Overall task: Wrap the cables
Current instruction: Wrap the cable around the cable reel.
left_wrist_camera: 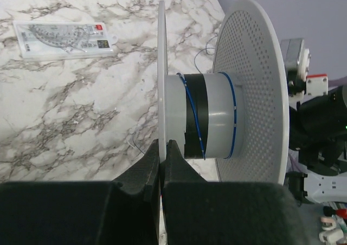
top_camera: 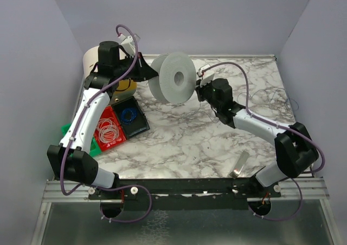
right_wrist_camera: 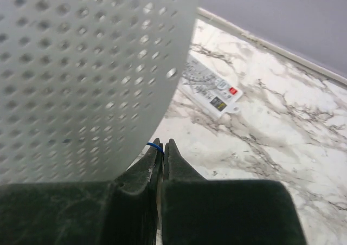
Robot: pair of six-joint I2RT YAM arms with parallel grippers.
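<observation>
The cable (left_wrist_camera: pixel 235 120), a thin blue wire, loops the hub of the spool (left_wrist_camera: pixel 219 109) just beyond the left gripper (left_wrist_camera: pixel 163 146), which pinches the spool's near rim. The right gripper (right_wrist_camera: pixel 163 143) squeezes the wire at its tips. A hard pull could slip the wire free, or twist the spool in that rim grip. Only the left wrist view shows the turns; only the right wrist view shows the pinch.

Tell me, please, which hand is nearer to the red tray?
Left. The left hand, pinching the spool by its flange, sits just beyond the red tray; the right hand, gripping blue wire, is farther, across the spool.
</observation>
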